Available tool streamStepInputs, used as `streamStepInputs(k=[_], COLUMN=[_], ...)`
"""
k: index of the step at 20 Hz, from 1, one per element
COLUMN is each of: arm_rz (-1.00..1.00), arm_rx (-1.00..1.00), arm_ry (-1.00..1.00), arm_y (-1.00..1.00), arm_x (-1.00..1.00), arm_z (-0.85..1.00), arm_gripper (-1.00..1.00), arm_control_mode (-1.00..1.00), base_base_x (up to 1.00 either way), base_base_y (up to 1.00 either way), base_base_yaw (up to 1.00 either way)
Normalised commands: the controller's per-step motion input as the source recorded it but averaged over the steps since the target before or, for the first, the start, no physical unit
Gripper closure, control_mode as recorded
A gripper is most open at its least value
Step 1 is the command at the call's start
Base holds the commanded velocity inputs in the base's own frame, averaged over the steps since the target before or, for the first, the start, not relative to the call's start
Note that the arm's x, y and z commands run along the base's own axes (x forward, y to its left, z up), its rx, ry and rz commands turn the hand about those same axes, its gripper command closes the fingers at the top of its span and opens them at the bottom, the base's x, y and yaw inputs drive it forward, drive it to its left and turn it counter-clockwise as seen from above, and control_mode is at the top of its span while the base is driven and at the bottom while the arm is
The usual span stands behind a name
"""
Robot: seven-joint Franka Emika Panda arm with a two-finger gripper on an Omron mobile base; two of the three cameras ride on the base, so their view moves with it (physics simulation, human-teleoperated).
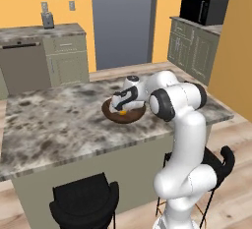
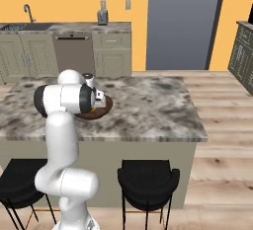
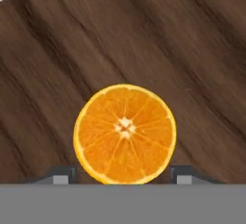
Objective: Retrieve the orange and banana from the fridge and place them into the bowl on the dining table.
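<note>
Orange (image 3: 125,134) lies in the bowl (image 3: 182,50) on the dining table (image 1: 59,120); you see its cut face turned toward the hand camera. Gripper (image 3: 125,175) stands over it, fingertips (image 3: 61,175) spread on both sides, released. Bare wood surrounds the fruit. Stools (image 2: 147,177) stand under the table edge.
</note>
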Motion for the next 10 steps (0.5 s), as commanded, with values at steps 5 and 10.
streamStepInputs(k=[5, 10], arm_rz=[-0.03, -0.01], arm_rx=[0.00, 0.00], arm_ry=[0.00, -0.23], arm_y=[0.00, -0.03], arm_x=[-0.06, -0.72], arm_z=[0.10, 0.67], arm_gripper=[-1.00, -1.00], arm_control_mode=[-1.00, -1.00], base_base_x=[0.00, 0.00], base_base_y=[0.00, 0.00], base_base_yaw=[0.00, 0.00])
